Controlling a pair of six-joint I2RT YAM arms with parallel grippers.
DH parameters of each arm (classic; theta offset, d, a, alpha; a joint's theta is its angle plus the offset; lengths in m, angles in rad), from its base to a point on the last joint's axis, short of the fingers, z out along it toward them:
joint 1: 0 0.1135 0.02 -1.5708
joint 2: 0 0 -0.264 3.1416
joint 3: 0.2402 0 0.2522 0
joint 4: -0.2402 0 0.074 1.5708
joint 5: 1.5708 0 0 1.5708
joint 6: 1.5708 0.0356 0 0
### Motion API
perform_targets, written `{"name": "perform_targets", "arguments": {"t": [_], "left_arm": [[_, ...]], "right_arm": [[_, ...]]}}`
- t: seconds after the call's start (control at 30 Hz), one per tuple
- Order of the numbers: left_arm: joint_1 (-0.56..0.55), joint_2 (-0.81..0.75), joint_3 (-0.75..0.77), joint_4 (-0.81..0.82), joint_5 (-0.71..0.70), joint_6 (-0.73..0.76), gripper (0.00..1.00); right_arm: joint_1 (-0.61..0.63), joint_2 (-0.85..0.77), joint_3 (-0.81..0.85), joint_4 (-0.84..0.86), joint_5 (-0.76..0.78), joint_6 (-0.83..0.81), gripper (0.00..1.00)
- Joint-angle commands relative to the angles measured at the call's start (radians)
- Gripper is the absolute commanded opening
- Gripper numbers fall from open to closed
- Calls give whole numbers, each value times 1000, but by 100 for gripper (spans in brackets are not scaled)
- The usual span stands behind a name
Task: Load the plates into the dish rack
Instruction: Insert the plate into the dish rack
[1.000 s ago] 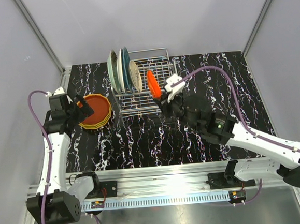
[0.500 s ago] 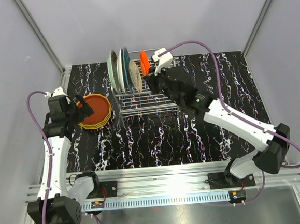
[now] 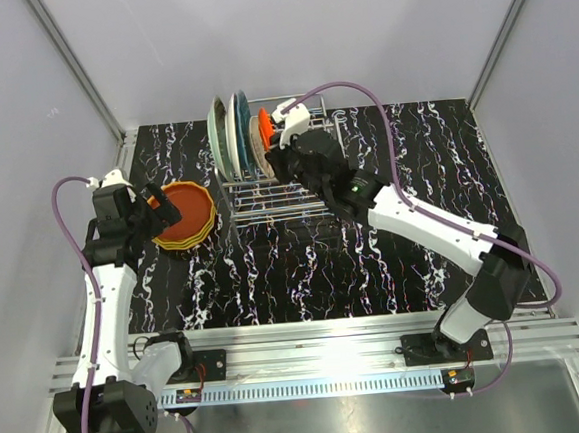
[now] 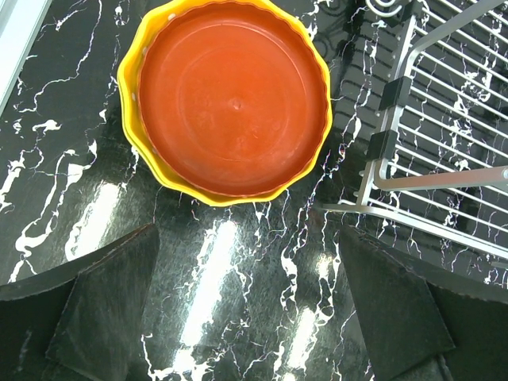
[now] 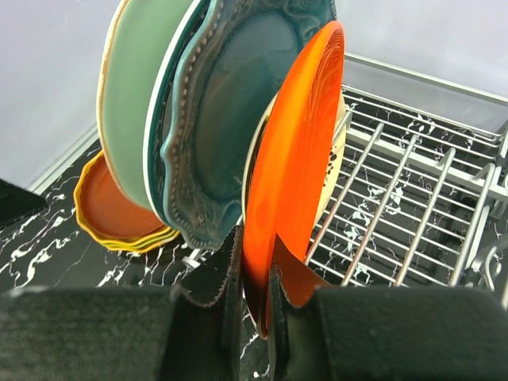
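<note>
Right wrist view — orange plate (image 5: 294, 143) upright, its rim pinched in right hand (image 5: 254, 270).

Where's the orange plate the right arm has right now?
Top view, back centre: the orange plate stands on edge in the right gripper, over the left part of the dish rack, just right of the cream plate.

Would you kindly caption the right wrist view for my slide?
Right gripper grips a round orange plate by its rim, upright near a teal plate in the chrome wire dish rack.
</note>
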Motion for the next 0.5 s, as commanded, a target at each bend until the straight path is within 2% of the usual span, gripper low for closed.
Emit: {"name": "perform_targets", "arguments": {"t": [0.0,0.4,0.47], "left_arm": [[-3,-21,-5,52,22,12,99],[-3,-28,-7,54,30,10,99],[-3,-28,-7,57,33,10,99]], "right_arm": [[-11,15,55,92,23,7,0],[-12,81,65,120,84,6,0],[-12,92,68,117,90,4,4]]}}
